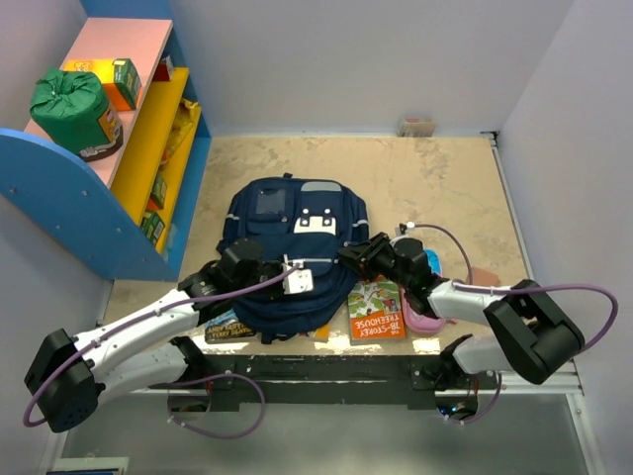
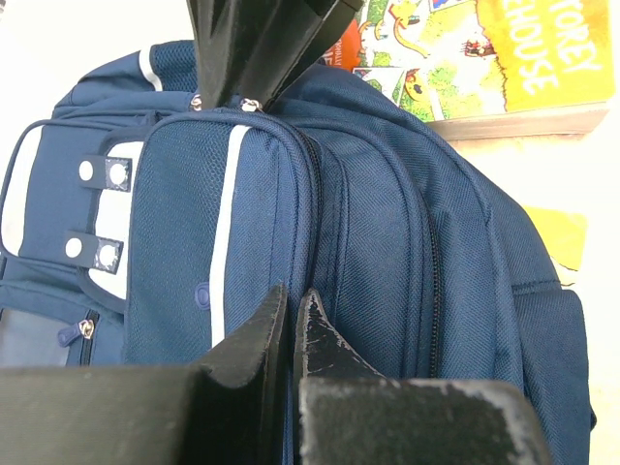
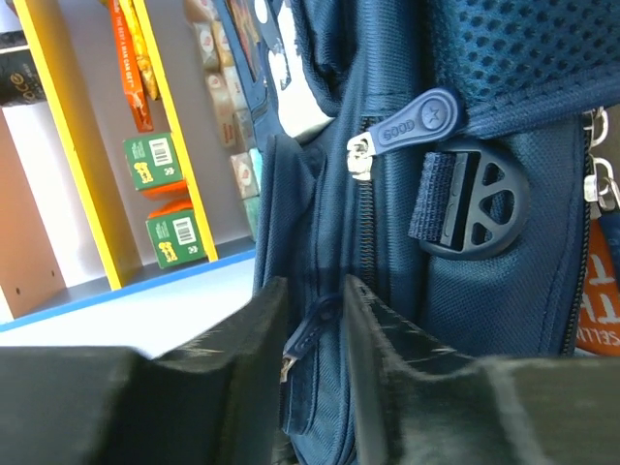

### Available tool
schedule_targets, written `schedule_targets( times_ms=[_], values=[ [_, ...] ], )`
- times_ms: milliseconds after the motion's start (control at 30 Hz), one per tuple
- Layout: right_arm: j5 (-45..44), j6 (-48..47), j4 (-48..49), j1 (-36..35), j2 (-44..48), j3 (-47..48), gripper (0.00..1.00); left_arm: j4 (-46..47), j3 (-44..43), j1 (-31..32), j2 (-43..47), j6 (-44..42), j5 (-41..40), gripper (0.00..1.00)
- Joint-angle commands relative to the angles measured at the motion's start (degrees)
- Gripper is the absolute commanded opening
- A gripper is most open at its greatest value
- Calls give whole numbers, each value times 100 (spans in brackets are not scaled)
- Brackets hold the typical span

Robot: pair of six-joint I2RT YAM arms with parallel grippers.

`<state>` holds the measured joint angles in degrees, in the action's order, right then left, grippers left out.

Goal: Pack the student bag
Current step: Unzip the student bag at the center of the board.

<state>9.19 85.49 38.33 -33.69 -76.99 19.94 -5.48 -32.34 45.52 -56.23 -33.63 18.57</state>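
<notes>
Left wrist: student bag (image 2: 368,242) cut off below

Left arm (image 1: 148,322) and right arm (image 1: 465,295) angled inward, left jaws pressed together, right jaws narrowly parted.

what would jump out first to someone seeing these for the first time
The navy student bag lies flat in the middle of the table with both arms on it. The left claw is shut against its fabric, and the right claw straddles a zip pull. Next come the colourful book by the bag's right side and the green sack on the blue shelf at far left.
</notes>
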Motion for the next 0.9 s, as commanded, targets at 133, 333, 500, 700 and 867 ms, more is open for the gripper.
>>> schedule_targets(
  times_ms=[133,333,500,700,867],
  values=[
    [189,284,457,-23,-9,264,17,433,-1,1,121,-56,86,0],
    [197,354,369,-23,307,177,0,460,34,1,103,-100,68,0],
    [258,-67,-271,-23,659,369,0,451,61,1,68,-144,-11,0],
    [750,-1183,-1265,-23,642,546,0,451,-80,-43,85,-241,-64,0],
    [664,-1429,-1423,-23,852,229,0,460,-203,-148,112,-320,-265,0]
  ],
)
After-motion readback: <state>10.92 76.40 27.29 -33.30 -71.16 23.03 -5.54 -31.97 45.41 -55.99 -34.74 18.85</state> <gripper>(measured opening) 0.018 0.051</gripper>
